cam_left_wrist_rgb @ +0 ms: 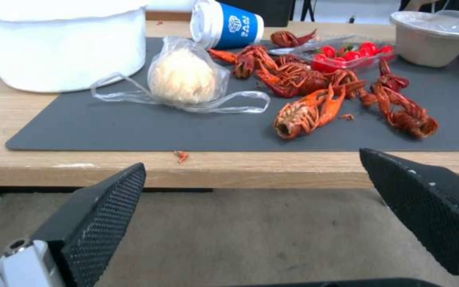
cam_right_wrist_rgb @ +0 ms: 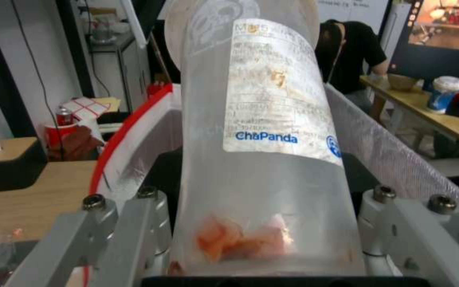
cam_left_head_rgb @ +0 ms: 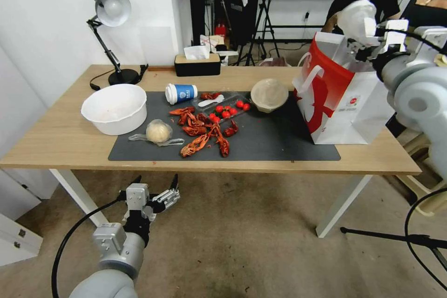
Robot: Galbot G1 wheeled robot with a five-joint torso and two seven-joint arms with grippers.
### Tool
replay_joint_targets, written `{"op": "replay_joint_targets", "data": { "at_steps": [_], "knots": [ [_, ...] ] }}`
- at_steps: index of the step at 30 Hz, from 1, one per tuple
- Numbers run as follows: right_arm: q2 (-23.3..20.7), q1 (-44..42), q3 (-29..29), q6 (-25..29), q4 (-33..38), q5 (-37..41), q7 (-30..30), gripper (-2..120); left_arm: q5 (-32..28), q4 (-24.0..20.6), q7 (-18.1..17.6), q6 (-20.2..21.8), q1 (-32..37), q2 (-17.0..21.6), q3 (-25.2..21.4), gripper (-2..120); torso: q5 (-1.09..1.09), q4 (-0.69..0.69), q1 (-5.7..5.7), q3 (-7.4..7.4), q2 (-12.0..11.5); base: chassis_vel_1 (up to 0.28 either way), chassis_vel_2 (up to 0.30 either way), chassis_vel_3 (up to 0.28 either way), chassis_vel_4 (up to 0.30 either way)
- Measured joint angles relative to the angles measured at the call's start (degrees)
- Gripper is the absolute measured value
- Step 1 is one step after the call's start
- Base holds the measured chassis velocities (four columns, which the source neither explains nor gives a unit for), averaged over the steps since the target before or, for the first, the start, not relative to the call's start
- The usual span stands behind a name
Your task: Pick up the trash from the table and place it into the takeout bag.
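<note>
My right gripper (cam_left_head_rgb: 369,37) is shut on a clear plastic cup (cam_left_head_rgb: 356,17), held over the open top of the red-and-white takeout bag (cam_left_head_rgb: 347,104) at the table's right end. In the right wrist view the labelled cup (cam_right_wrist_rgb: 261,131) sits between the fingers (cam_right_wrist_rgb: 126,223), with the bag's rim (cam_right_wrist_rgb: 134,119) beneath. On the dark mat (cam_left_head_rgb: 274,142) lie red crayfish shells (cam_left_head_rgb: 202,132), a plastic-wrapped pale ball (cam_left_head_rgb: 158,131), a blue-and-white paper cup (cam_left_head_rgb: 180,93) on its side and a round lidded container (cam_left_head_rgb: 269,94). My left gripper (cam_left_head_rgb: 156,182) hangs open below the table's front edge (cam_left_wrist_rgb: 272,173).
A large white bowl (cam_left_head_rgb: 115,108) stands left of the mat. A clear tray of cherry tomatoes (cam_left_head_rgb: 226,109) lies among the shells. A desk lamp (cam_left_head_rgb: 109,14) and a tissue box (cam_left_head_rgb: 197,61) stand along the far edge. A tripod leg (cam_left_head_rgb: 396,237) lies on the floor at the right.
</note>
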Motion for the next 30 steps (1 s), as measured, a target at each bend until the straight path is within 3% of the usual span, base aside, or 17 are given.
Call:
{"op": "replay_joint_targets", "data": {
  "at_steps": [4, 7, 11, 14, 15, 18, 21, 30],
  "knots": [
    [0.40, -0.44, 0.00, -0.01, -0.48, -0.03, -0.08, 45, 0.00, 0.03, -0.01, 0.03, -0.03, -0.01, 0.01, 100, 0.00, 0.00, 0.00, 0.00, 0.00, 0.000, 0.000, 0.000, 0.000],
    [1.02, -0.91, -0.01, 0.26, -1.00, -0.55, -0.53, 62, 0.03, 0.03, 0.02, 0.04, -0.03, -0.12, 0.02, 100, 0.00, 0.00, 0.00, 0.00, 0.00, 0.000, 0.000, 0.000, 0.000],
    [1.29, -1.00, -0.01, 0.73, -1.26, -1.30, -1.13, 72, 0.05, 0.00, 0.04, 0.06, -0.02, -0.19, 0.01, 100, 0.00, 0.00, 0.00, 0.00, 0.00, 0.000, 0.000, 0.000, 0.000],
    [1.30, -1.00, -0.01, 0.74, -1.27, -1.32, -1.14, 72, 0.05, -0.01, 0.04, 0.06, -0.02, -0.20, 0.00, 100, 0.00, 0.00, 0.00, 0.00, 0.00, 0.000, 0.000, 0.000, 0.000],
    [1.31, -1.00, -0.01, 0.77, -1.27, -1.39, -1.20, 86, 0.06, -0.02, 0.04, 0.06, -0.01, -0.20, 0.00, 100, 0.00, 0.00, 0.00, 0.00, 0.00, 0.000, 0.000, 0.000, 0.000],
    [1.31, -1.00, -0.01, 0.77, -1.27, -1.41, -1.22, 88, 0.06, -0.02, 0.05, 0.06, -0.01, -0.20, 0.00, 100, 0.00, 0.00, 0.00, 0.00, 0.00, 0.000, 0.000, 0.000, 0.000],
    [1.31, -1.01, -0.01, 0.78, -1.27, -1.48, -1.32, 99, 0.08, -0.03, 0.05, 0.06, 0.03, -0.21, -0.01, 100, 0.00, 0.00, 0.00, 0.00, 0.00, 0.000, 0.000, 0.000, 0.000],
    [1.17, -1.56, -0.02, 0.91, -1.02, -2.50, -2.05, 100, 0.57, -0.12, 0.09, 0.09, 0.23, -0.66, 0.23, 100, 0.00, 0.00, 0.00, 0.00, 0.00, 0.000, 0.000, 0.000, 0.000]
  ]
}}
